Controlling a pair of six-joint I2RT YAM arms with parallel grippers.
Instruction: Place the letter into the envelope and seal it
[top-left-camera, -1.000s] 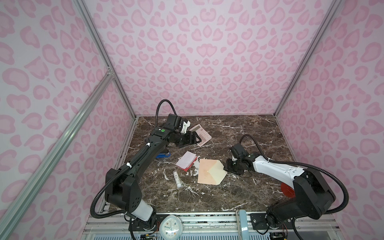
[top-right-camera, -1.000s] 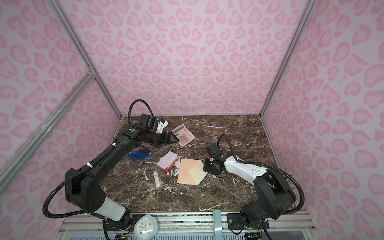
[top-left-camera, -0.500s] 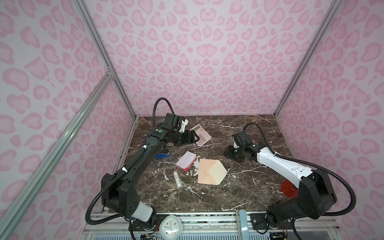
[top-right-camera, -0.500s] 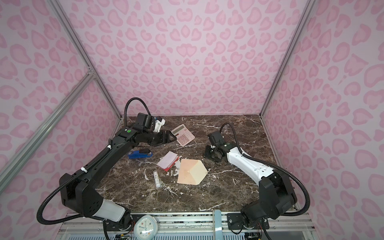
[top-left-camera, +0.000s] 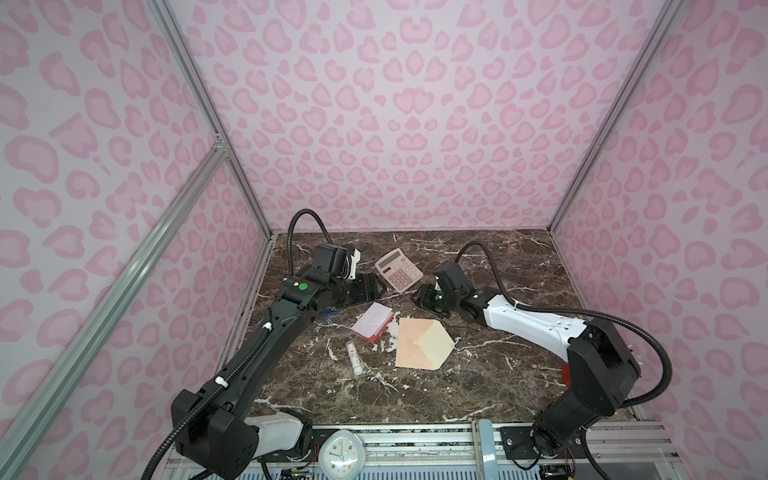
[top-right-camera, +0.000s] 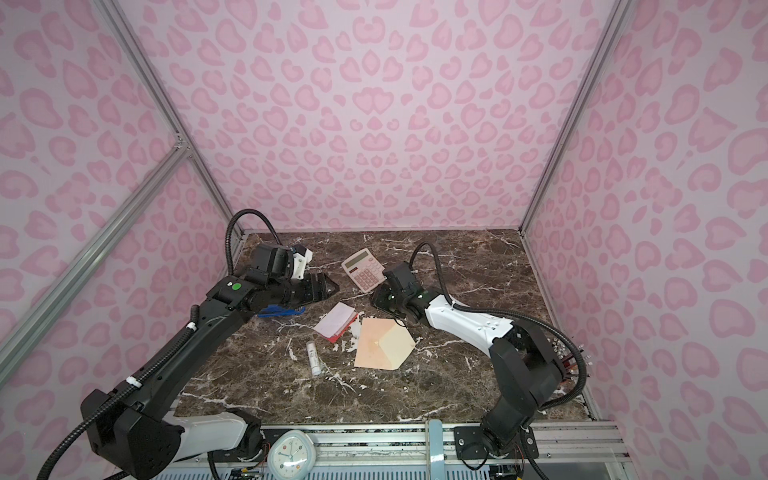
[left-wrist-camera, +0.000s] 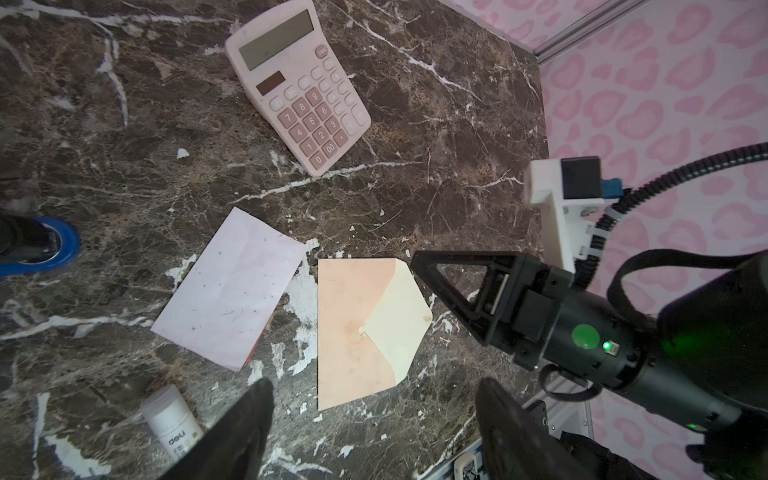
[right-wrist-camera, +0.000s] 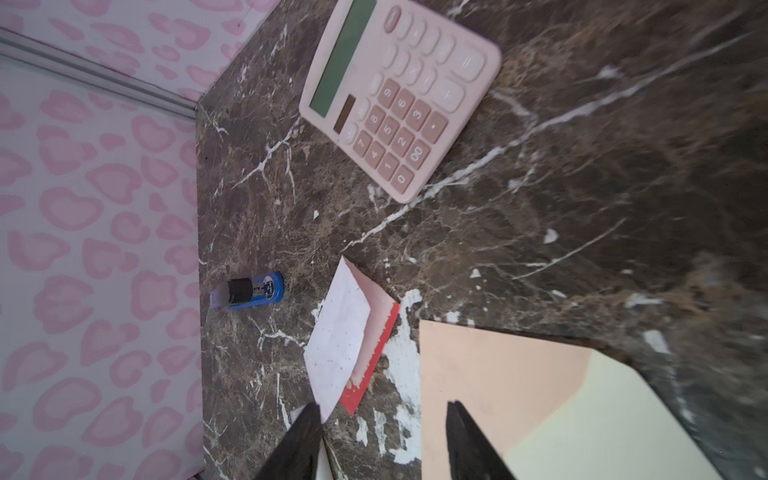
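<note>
Both hands empty. On the left hand (top-left-camera: 370, 286), jaws spread wide with nothing between. On the right hand (top-left-camera: 419, 298), jaws about half apart, clamped on nothing either. Just below and between the two hands, flat on the surface (top-left-camera: 478, 395): the letter (top-left-camera: 372, 321), nearer to the left hand, and close beside it the envelope (top-left-camera: 415, 345), almost under the right hand, with the pointed flap (top-left-camera: 436, 343) lying open toward the right arm's side. Not yet inside, not yet sealed.

Possible troubles, as a judgement only. Hard to pinch a thin sheet lying flat (may slide away instead of lifting, or get creased). Easy to drag the envelope along, because of the narrow gap to the letter. Without pressing the envelope down, likely to miss its mouth and push the letter on top. Close behind both hands, the calculator (top-left-camera: 399, 270), easy to knock. Near the letter, on the far side from the hands, a glue stick (top-left-camera: 354, 357), easy to roll away.
</note>
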